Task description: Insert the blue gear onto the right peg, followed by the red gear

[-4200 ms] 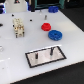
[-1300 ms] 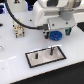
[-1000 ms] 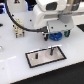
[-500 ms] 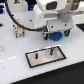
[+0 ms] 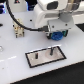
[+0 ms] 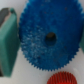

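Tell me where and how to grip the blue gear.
Grip the blue gear across its toothed rim, coming straight down from above: it lies flat, hub hole facing up, and the gripper fingers already flank it. Keep clear of the red gear beside it.

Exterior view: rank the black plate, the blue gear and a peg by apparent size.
1. Black plate, largest.
2. Blue gear, though the gripper hides part of it, so unsure.
3. Peg, smallest.

text: none readable | labels: none | numbers: none | both views too blurred to show any lettering
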Controlling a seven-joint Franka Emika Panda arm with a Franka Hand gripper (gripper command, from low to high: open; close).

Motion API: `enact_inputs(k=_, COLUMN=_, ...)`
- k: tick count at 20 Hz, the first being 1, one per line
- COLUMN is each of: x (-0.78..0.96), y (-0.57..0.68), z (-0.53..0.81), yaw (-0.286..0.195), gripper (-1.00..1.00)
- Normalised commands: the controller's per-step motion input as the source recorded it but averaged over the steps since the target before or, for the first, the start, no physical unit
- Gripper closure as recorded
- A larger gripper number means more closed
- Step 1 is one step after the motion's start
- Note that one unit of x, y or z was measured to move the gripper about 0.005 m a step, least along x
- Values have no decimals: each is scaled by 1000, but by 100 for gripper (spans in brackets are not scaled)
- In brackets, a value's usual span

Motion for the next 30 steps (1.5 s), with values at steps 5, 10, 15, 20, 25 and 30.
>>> enact_inputs(k=5, x=32, y=9, z=166, yaw=0, gripper=100)
enact_inputs(k=10, x=328, y=9, z=505, yaw=0, gripper=100)
enact_inputs(k=15, x=477, y=-51, z=547, yaw=0, gripper=100)
enact_inputs(k=20, x=561, y=-153, z=471, yaw=0, gripper=100)
enact_inputs(k=25, x=634, y=-317, z=404, yaw=0, gripper=100)
enact_inputs(k=30, x=634, y=-365, z=302, yaw=0, gripper=100)
